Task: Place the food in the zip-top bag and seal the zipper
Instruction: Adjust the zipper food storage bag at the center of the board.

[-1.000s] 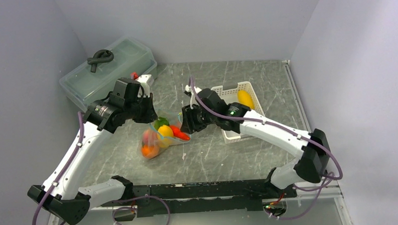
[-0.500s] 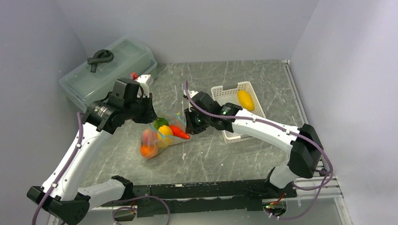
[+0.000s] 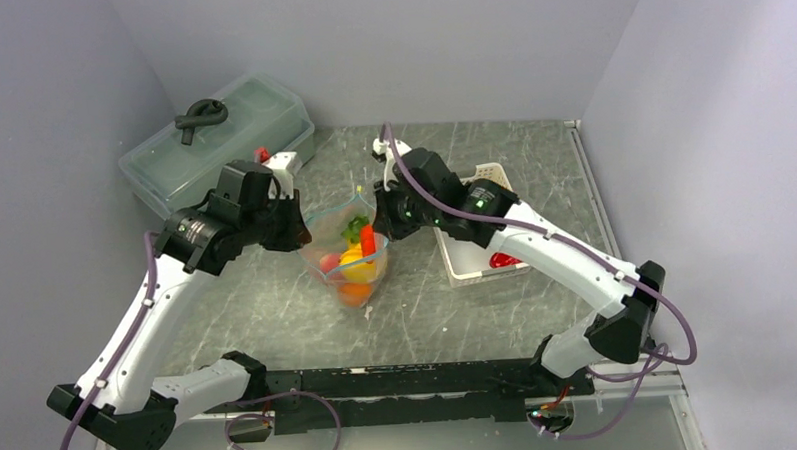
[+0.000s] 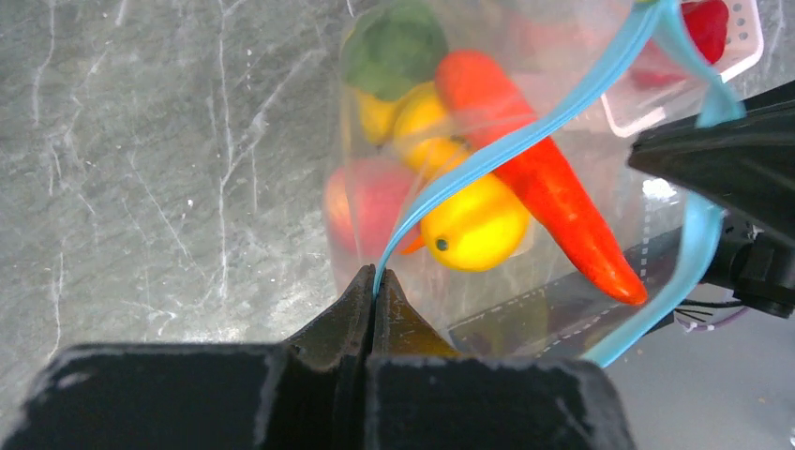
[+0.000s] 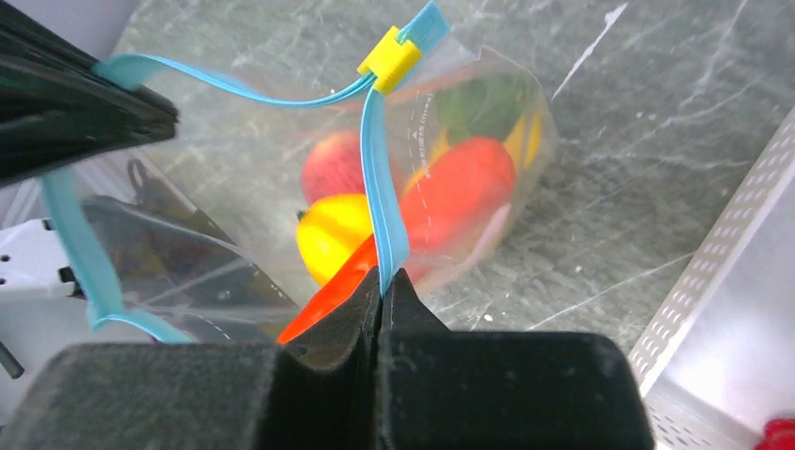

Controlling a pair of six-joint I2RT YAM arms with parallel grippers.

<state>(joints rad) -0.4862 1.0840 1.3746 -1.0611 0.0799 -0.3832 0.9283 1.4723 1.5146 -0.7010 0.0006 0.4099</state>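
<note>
The zip-top bag [image 3: 354,255] hangs upright between my two grippers, just above the table. Its mouth is open and the two halves of the teal zipper [image 4: 525,127] stand apart. A yellow slider [image 5: 389,58] sits at the far end. My left gripper [image 3: 302,238] is shut on one zipper half [image 4: 377,277]. My right gripper [image 3: 386,225] is shut on the other half [image 5: 382,274]. In the bag lies food: a green piece [image 4: 394,47], a red-orange carrot [image 4: 544,178], a yellow lemon [image 4: 473,225] and a pink peach [image 4: 366,202].
A white latticed basket [image 3: 476,267] stands right of the bag, partly under my right arm, with a red piece [image 3: 504,259] in it. A large translucent lidded box [image 3: 241,120] with a black handle sits at the back left. Grey walls stand close around.
The bag was hanging aslant from my left gripper. Now it hangs upright, shifted right, mouth up. My right gripper has closed on the zipper and risen. The yellow fruit in the basket no longer shows.
</note>
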